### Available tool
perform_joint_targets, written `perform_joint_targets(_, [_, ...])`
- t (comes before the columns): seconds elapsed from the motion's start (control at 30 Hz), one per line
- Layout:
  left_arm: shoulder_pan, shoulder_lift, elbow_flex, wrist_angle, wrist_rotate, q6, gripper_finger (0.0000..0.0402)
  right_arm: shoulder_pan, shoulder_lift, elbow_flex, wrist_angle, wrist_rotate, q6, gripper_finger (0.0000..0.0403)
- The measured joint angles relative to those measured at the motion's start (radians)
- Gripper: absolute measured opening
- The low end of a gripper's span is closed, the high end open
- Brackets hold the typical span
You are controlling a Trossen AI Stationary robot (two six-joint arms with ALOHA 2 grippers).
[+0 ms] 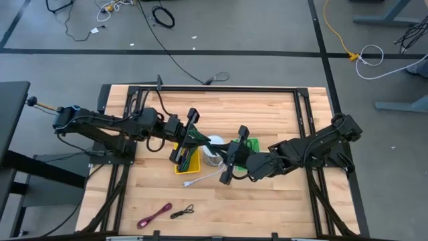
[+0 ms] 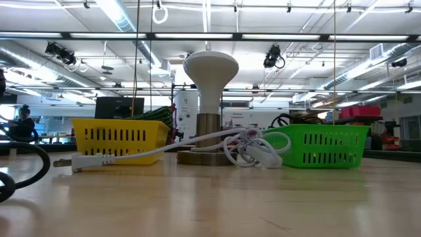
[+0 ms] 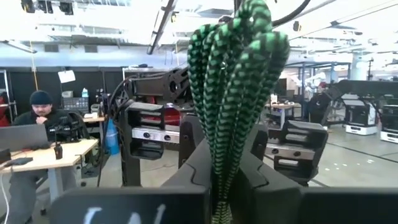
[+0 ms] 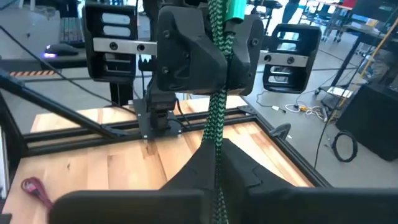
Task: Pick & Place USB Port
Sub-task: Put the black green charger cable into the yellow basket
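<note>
Green braided USB cable [image 3: 233,93] is pinched between both arms' closed fingers, seemingly above the white stand.

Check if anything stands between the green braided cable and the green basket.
Yes: the white stand and its coiled white cord sit against the green basket, close to the green braided cable held by the left gripper and right gripper.
</note>
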Motion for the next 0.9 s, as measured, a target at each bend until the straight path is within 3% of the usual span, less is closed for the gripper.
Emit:
perform_joint_targets(0.23, [0.039,0.000,0.000,-0.041,-0.018,-0.022,0.0019,0.009,-0.003,0.000,-0.067,0.050,0.001,0.0093])
perform_joint_targets(0.4, [0.091,-0.026,0.000,-0.161,-0.040,-0.067,0.0019,0.014,-0.017,0.000,-0.186,0.043,0.114,0.0125])
perform_joint_targets(0.7, [0.125,-0.231,0.001,-0.666,-0.228,-0.123,0.0019,0.042,-0.040,0.000,-0.536,0.095,0.410,0.0116])
perform_joint_targets(0.9, [0.063,-0.267,0.001,-1.061,-0.352,-0.276,0.0019,0.060,-0.042,0.000,-0.586,0.103,0.475,0.0097])
